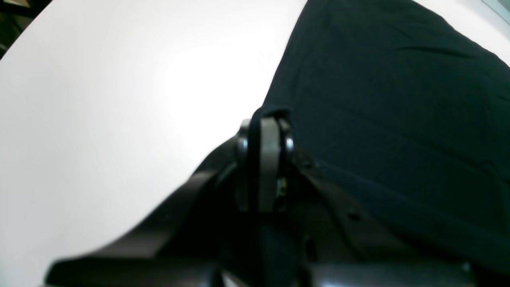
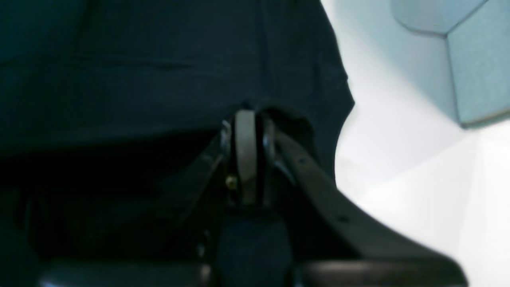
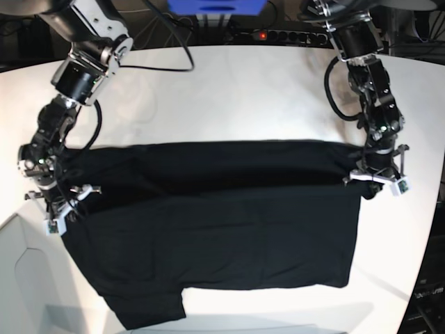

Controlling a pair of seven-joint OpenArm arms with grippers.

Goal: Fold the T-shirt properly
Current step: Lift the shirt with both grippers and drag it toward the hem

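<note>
We see the black T-shirt [image 3: 222, 229] spread plain side up across the white table [image 3: 229, 90]. The left gripper [image 1: 266, 119] is pinching its edge on one side, and the right gripper [image 2: 249, 111] is clamped on the opposite edge.

bright glare on table [image 1: 119, 99]; wrist views blurred.

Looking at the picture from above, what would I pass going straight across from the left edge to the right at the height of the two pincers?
White table → right pincer, shut on the cloth → black T-shirt → left pincer, shut on the shirt's other edge → white table again.
</note>
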